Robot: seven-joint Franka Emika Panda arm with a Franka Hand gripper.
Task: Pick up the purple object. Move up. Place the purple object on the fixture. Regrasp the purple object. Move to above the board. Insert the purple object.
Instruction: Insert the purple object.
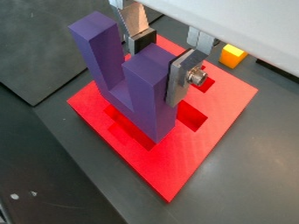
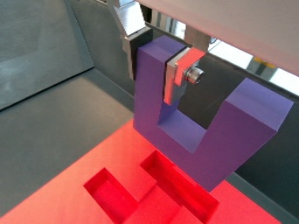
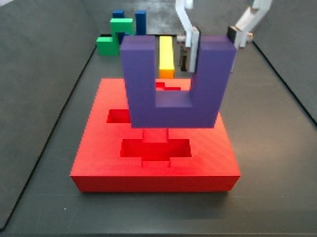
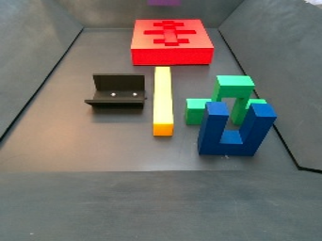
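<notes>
The purple object (image 1: 122, 74) (image 2: 193, 131), a U-shaped block, hangs prongs-up just above the red board (image 1: 176, 166) (image 2: 111, 157). My gripper (image 1: 160, 57) (image 2: 158, 59) is shut on one of its prongs, with a silver finger plate (image 1: 181, 77) pressed flat on the prong's side. In a side view the purple object (image 3: 173, 93) hovers over the board's (image 3: 99, 153) cross-shaped cut-outs, the gripper (image 3: 213, 35) at its top. Only a purple sliver (image 4: 164, 2) shows above the board (image 4: 172, 58) in a side view. The black fixture (image 4: 120, 92) stands bare.
A yellow bar (image 4: 163, 99) lies on the floor between the fixture and a green stepped block (image 4: 227, 94). A blue U-shaped block (image 4: 235, 130) stands in front of the green one. Dark walls bound the floor on both sides.
</notes>
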